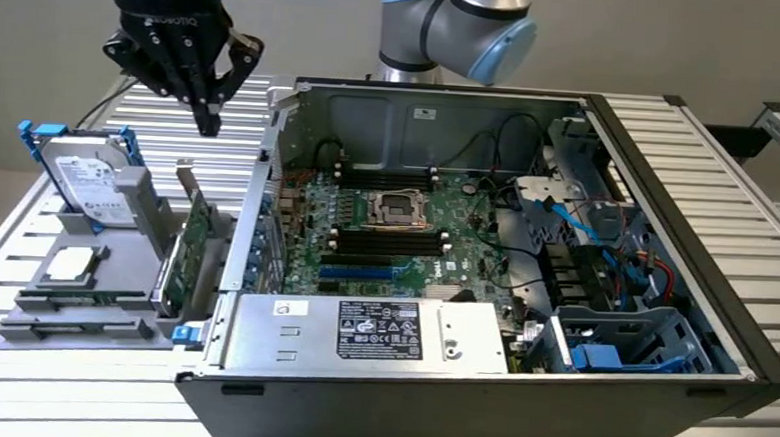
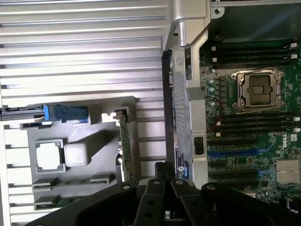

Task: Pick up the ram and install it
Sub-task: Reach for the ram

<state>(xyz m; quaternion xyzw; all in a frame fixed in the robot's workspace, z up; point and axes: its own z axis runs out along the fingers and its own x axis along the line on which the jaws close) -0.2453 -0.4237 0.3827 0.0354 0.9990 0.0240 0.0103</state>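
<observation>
- Step in hand: approach for the pick. Nothing grabbed, nothing installed yet.
- Gripper (image 1: 208, 124): fingers pinched together, empty. It hangs high over the slatted table (image 1: 33, 400), near the hard drive (image 1: 83, 174) and just outside the open PC case (image 1: 419, 420) on the exterior view's left.
- Ram (image 2: 57, 200): sits in an end slot of the grey parts fixture (image 1: 127, 265), past the CPU (image 1: 74, 264), at the end away from the hard drive. Well apart from the gripper.
- Green expansion card (image 1: 197, 238) stands on the fixture's case side. Wrong part, and it's between the ram and the case.
- DIMM slots (image 1: 389, 241) beside the CPU socket (image 1: 401, 207) look empty.
- My read: the pick needs the fingers opened, the tool brought over the fixture's far end and lined up with the stick's long edge. Whether the ram is on edge or flat, can't tell.
</observation>
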